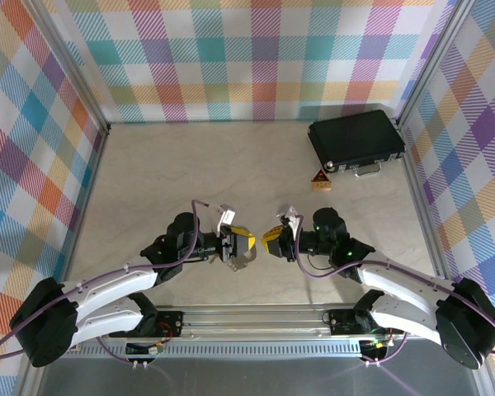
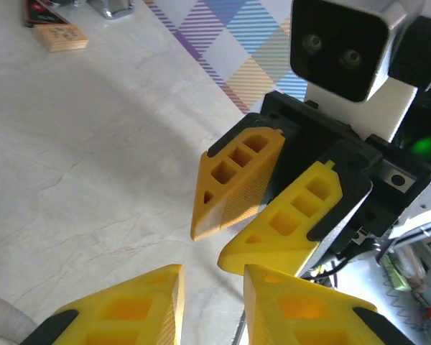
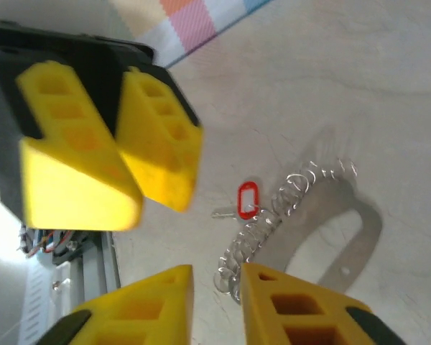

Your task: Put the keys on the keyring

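1. The right gripper [image 3: 217, 272] has its fingers part-way open, with a clear gap between them.
2. The keyring [image 3: 287, 198] lies on the bench [image 3: 345, 72], well below that gap. Neither finger touches it.
3. The key [image 3: 248, 200] lies well below the right gripper's fingertips, its red head against the keyring's jagged edge and its blade pointing away.
4. The left gripper [image 3: 158, 208] faces the right one, tips close together. It is slightly open and holds nothing, high above the key and apart from it.
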Robot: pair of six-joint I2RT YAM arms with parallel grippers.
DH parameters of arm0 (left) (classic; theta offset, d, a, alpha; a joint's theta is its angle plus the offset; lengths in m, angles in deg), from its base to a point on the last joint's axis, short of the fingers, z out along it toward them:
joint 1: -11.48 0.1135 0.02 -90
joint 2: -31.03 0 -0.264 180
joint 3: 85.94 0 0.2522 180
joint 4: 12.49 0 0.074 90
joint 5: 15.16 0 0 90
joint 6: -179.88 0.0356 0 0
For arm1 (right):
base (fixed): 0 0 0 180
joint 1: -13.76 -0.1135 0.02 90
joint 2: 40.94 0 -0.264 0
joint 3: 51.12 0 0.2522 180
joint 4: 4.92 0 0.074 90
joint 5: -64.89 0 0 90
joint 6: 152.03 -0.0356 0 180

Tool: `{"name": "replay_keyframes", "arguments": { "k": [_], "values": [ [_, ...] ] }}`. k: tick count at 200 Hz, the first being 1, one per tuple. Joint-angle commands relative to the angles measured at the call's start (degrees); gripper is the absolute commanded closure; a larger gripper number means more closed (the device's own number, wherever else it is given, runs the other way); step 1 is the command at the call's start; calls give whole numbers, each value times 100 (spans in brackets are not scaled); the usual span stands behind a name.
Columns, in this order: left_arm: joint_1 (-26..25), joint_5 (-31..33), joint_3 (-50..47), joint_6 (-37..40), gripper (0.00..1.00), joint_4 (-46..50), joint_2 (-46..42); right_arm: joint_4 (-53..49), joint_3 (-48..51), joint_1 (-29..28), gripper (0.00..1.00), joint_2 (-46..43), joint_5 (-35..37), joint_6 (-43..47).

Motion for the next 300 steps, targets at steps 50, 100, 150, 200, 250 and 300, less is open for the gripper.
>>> {"name": "replay_keyframes", "arguments": {
  "k": [50,100,150,200,250,300],
  "values": [
    [143,1394,569,532,68,2664,-474,-2045,-783,-15,49,438,967,-340],
    [134,1321,855,743,55,3415,250,-2565,-642,-15,37,306,891,-887],
    [-100,1478,1129,801,52,3642,1232,-2488,-388,-15,19,214,850,-1388],
    [-261,1474,1323,998,57,3605,1937,-2396,-250,-15,17,210,878,-1391],
    [-311,1436,1592,1156,59,3542,2520,-2286,-125,-15,15,150,833,-1449],
    [-445,1447,1670,1194,62,3506,2764,-2349,-100,-15,12,-40,930,-1419]
  ]
}}
